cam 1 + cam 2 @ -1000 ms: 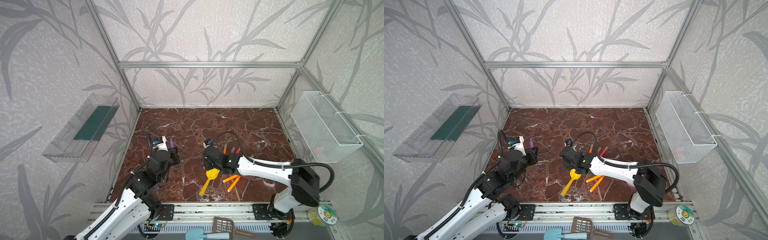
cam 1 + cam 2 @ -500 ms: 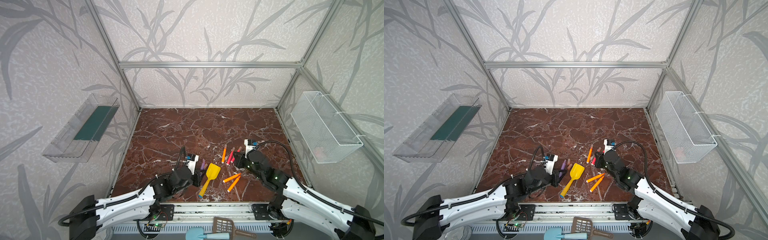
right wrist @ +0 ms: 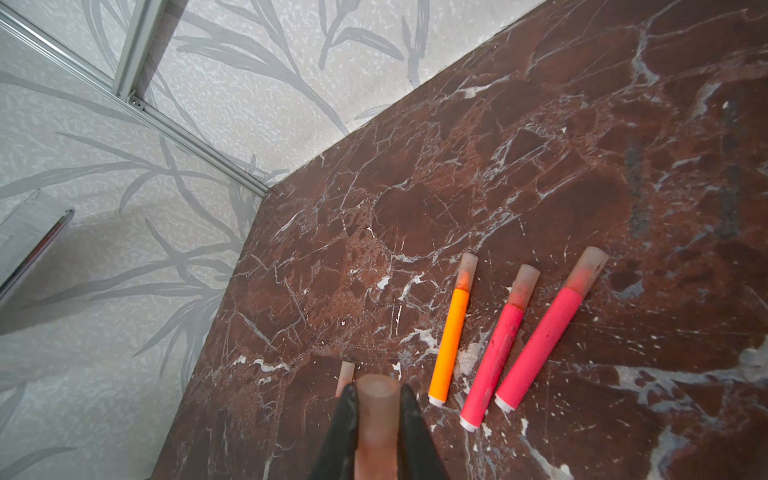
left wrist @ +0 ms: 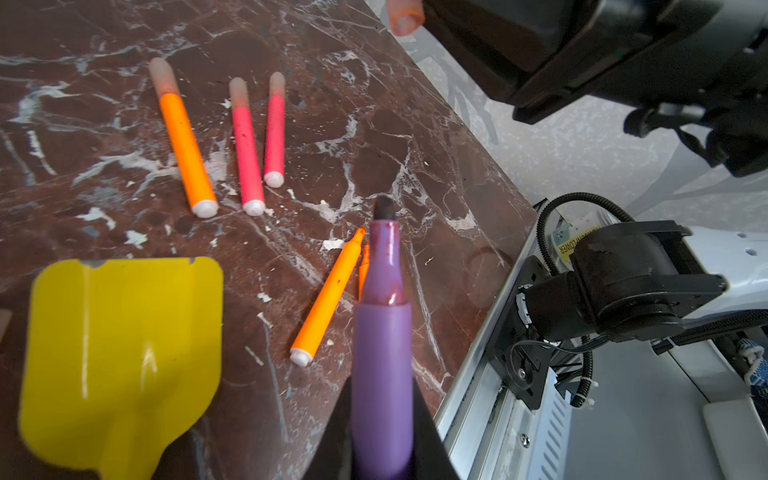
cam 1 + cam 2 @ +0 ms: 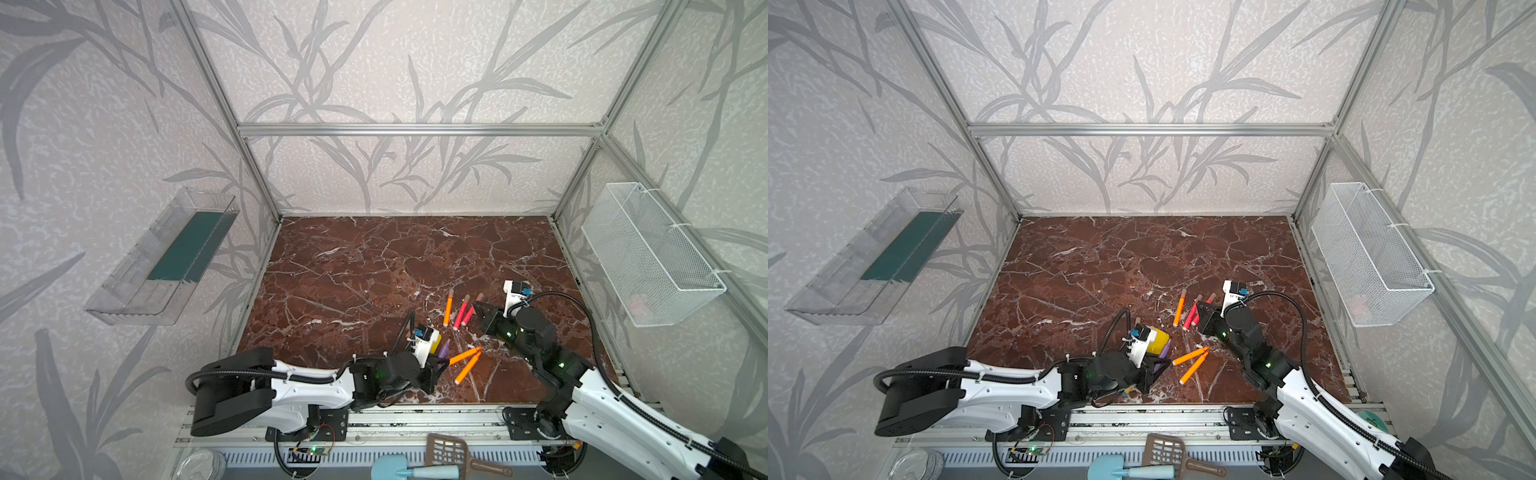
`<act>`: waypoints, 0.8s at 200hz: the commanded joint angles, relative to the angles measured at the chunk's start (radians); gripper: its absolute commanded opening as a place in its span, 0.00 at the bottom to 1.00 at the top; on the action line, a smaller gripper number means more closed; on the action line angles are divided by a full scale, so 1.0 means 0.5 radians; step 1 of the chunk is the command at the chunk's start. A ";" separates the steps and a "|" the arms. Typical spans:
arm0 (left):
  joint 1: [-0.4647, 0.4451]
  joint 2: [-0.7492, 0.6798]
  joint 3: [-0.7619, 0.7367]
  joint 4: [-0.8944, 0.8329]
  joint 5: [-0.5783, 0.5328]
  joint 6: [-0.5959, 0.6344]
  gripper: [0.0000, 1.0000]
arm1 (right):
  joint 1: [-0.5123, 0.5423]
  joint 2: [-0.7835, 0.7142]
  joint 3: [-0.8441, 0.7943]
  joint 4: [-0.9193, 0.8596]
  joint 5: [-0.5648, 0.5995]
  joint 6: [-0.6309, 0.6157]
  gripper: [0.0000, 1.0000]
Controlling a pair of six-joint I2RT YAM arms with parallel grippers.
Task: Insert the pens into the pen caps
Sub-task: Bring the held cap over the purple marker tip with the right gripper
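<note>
left tool clamped on purple pen, right tool clamped on pen cap, both over marble table

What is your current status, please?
Left gripper shut on uncapped purple marker pen. Right gripper shut on translucent pinkish cap. Yellow plastic shovel aside, not between.

top views: high front, looking down | wrist views: close over tabletop | shared: capped pens
</note>
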 commanded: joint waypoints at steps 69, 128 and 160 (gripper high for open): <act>-0.010 0.397 0.071 0.649 -0.009 0.064 0.00 | -0.053 0.004 -0.139 0.354 -0.271 0.196 0.00; -0.002 0.362 0.094 0.528 -0.250 0.052 0.00 | -0.050 0.000 -0.252 0.468 -0.372 0.336 0.00; 0.000 0.408 0.129 0.508 -0.240 0.038 0.00 | -0.050 -0.071 -0.266 0.433 -0.359 0.347 0.00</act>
